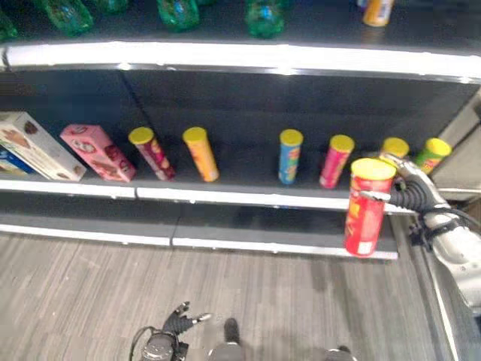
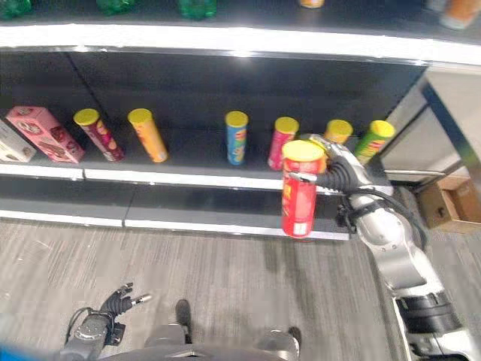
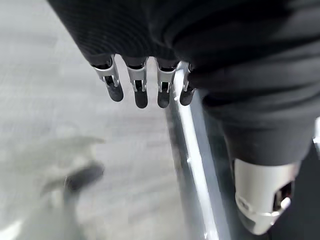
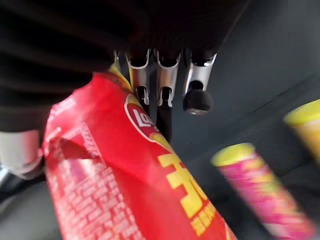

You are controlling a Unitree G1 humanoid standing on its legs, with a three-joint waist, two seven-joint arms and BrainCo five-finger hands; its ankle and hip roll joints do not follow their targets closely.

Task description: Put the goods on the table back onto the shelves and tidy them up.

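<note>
Holding the red can (image 1: 366,207) in my right hand (image 2: 331,169), fingers wrapped near its top, before the shelf (image 1: 225,192). It feels light, stiff, smooth and slippery. Left hand (image 1: 179,322) hangs loose.

Seven crisp tubes (image 1: 366,207), perhaps three boxes (image 1: 96,152)

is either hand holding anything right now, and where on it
The right hand holds a tall red cardboard chip can with a yellow lid, fingers curled round its upper part just below the lid. The left hand hangs low, holding nothing.
</note>
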